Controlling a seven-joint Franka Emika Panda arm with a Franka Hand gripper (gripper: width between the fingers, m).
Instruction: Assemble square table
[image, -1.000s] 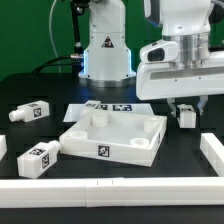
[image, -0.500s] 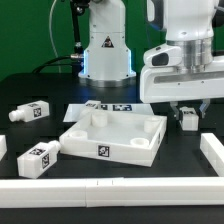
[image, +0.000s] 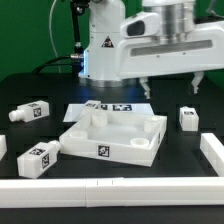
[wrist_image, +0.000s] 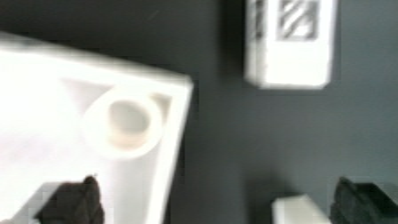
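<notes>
The square table's white slab (image: 112, 138) lies mid-table with its raised rim and round corner sockets up and a tag on its front wall. In the wrist view one slab corner (wrist_image: 80, 100) with a socket (wrist_image: 125, 120) shows. A short white tagged leg (image: 188, 118) rests on the black table just off the slab's corner, on the exterior view's right, and appears in the wrist view too (wrist_image: 290, 45). My gripper (image: 171, 86) hangs well above slab and leg, open, with nothing between its dark fingers (wrist_image: 71, 200).
Two more tagged legs (image: 30, 111) (image: 37, 158) lie toward the exterior view's left, and a white piece (image: 2, 147) shows at that edge. The marker board (image: 110, 107) lies behind the slab. White rails run along the front (image: 110, 188) and right (image: 212, 152).
The gripper was down around the leg at the right; it has opened, let the leg go and risen high above the table. The leg stays where it was set.
</notes>
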